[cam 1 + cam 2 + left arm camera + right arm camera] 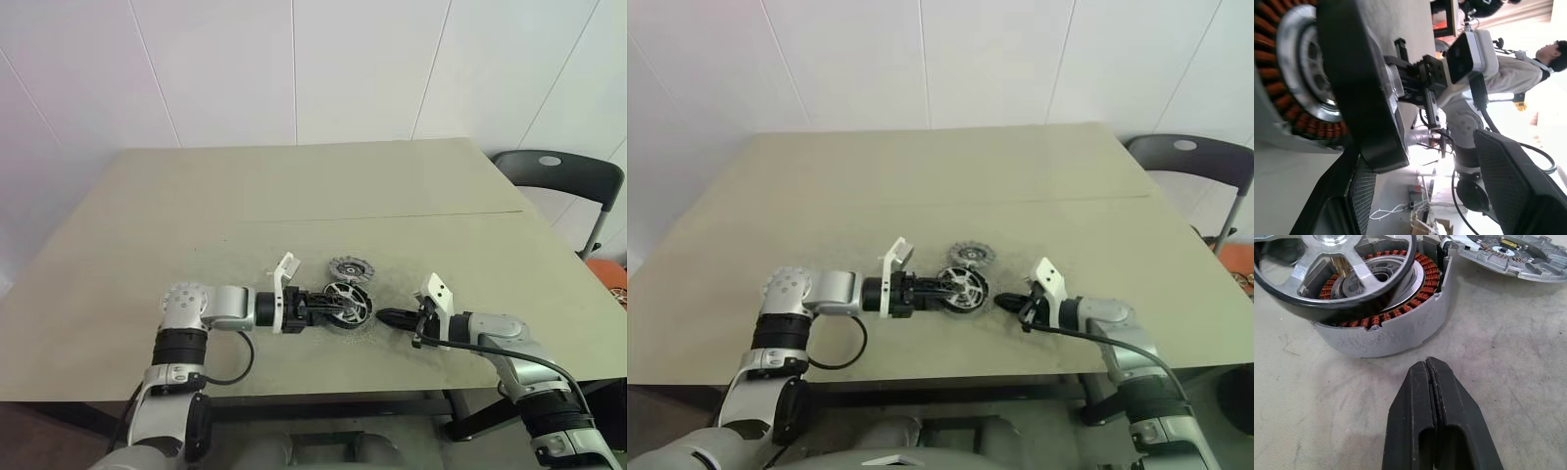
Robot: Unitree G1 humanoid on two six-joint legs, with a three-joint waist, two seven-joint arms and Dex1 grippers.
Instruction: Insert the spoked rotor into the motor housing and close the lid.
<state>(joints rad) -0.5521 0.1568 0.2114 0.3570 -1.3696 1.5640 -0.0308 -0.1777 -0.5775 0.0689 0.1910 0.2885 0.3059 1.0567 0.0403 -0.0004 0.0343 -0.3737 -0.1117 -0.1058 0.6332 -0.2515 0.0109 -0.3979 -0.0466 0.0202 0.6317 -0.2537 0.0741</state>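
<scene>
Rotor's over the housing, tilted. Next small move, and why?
Probably level the spoked rotor and lower it: it leans tilted on the motor housing, not seated around the hub. The right gripper rests shut nearby.

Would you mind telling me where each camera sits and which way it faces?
Eye views: on the head, looking down over both arms at the table.
Left wrist view: along the left gripper, part open at the spoked rotor; a person behind.
Right wrist view: along the shut right gripper, facing the motor housing and lid.
All share the rotor.
</scene>
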